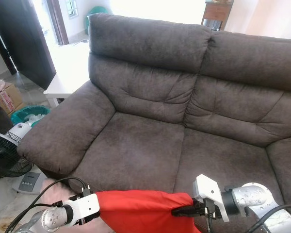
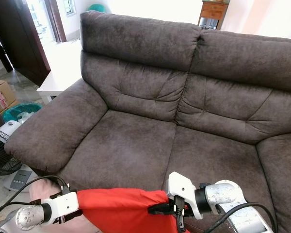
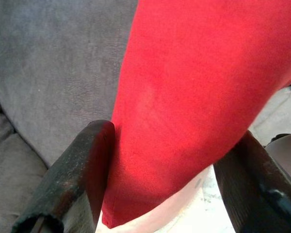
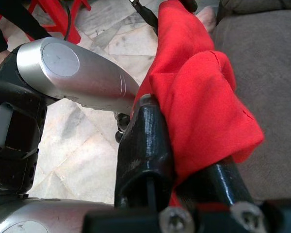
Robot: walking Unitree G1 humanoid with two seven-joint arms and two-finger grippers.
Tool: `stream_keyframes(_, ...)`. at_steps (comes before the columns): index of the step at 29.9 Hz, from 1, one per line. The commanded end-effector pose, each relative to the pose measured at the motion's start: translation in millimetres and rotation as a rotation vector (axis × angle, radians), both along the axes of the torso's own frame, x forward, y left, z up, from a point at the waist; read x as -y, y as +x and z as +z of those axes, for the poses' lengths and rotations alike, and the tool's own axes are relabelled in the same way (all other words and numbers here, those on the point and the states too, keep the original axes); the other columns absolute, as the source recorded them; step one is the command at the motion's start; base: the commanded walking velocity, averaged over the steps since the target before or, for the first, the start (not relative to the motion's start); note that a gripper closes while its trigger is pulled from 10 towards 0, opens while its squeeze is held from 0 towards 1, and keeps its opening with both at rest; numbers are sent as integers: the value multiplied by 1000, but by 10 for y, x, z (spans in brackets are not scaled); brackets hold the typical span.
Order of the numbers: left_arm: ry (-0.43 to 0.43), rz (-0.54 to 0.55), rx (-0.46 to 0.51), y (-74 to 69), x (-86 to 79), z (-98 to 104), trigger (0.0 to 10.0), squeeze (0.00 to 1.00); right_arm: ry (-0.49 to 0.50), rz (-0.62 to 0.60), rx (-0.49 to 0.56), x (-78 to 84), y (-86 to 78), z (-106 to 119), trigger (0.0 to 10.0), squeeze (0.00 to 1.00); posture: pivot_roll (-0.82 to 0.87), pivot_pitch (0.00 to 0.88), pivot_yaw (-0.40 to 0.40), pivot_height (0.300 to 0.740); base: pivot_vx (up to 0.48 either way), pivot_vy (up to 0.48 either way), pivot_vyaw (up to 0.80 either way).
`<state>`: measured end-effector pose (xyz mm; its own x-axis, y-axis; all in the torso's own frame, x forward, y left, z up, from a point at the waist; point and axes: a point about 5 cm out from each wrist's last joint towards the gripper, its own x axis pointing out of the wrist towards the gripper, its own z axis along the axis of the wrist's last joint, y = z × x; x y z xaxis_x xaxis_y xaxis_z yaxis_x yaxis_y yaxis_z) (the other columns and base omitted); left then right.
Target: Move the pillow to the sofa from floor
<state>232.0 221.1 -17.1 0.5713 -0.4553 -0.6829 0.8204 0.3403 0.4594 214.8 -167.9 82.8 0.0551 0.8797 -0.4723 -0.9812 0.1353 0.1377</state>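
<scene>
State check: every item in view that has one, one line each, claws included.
Red pillow: off the floor, held between both claws at the sofa's front edge, not yet on the seat.
Left claw: fingers straddle the pillow's corner.
Right claw: shut on bunched pillow fabric.
Sofa: seat cushions bare.
Fan: standing on the floor beside the sofa arm; cannot tell if running.

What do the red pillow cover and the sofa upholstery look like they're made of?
Pillow: matte woven cloth, probably cotton; fine weave shows in the left wrist view, and it bunches softly. Sofa: dark brown, suede-like microfibre by its mottled nap, possibly faux leather.
</scene>
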Motion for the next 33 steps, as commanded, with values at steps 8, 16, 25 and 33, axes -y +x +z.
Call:
stream_keyframes(8, -26, -11, 54, 98, 32, 96, 10000, 0, 51, 49, 80, -69, 45, 199, 10000, 0, 95, 3, -70, 740, 0, 0, 0)
stream_keyframes(16, -34, 9, 121, 155, 62, 132, 10000, 0, 53, 58, 76, -78, 25, 204, 10000, 0, 93, 6, -75, 740, 0, 0, 0)
stream_keyframes(25, -54, 17, 96, 144, 88, 109, 0, 0, 50, 61, 77, -74, 30, 211, 10000, 0, 88, 6, -78, 740, 0, 0, 0)
stream_keyframes(33, -64, 12, 79, 137, 122, 91, 0, 0, 47, 65, 75, -76, 25, 217, 10000, 0, 85, 6, -82, 740, 0, 0, 0)
